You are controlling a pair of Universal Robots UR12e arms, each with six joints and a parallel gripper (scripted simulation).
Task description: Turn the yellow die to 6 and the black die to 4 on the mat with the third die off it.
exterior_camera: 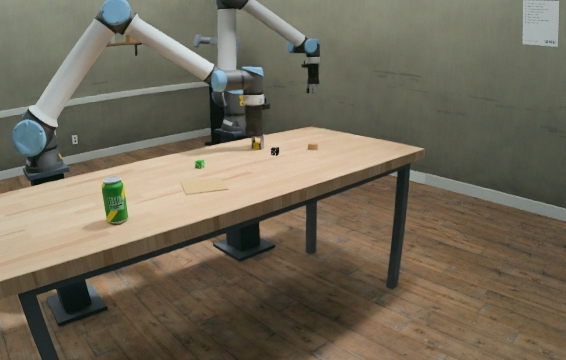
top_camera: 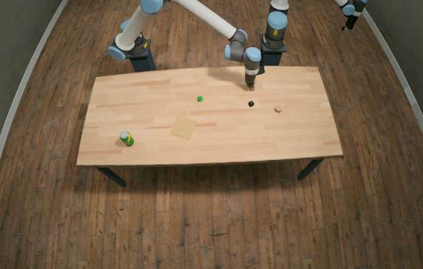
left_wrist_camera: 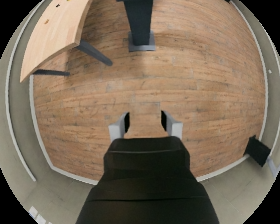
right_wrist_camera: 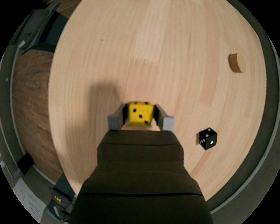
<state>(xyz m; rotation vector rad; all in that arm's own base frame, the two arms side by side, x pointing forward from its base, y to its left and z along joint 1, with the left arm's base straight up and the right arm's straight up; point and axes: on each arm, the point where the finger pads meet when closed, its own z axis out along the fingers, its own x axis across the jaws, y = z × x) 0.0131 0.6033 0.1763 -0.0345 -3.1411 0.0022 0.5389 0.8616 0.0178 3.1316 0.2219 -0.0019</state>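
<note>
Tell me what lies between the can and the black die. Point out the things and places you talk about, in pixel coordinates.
The mat [top_camera: 183,128] [exterior_camera: 204,186] lies between the can [top_camera: 127,138] [exterior_camera: 115,201] and the black die [top_camera: 251,104] [exterior_camera: 275,151] [left_wrist_camera: 58,5] [right_wrist_camera: 208,139]; the top and exterior views both show it.
</note>
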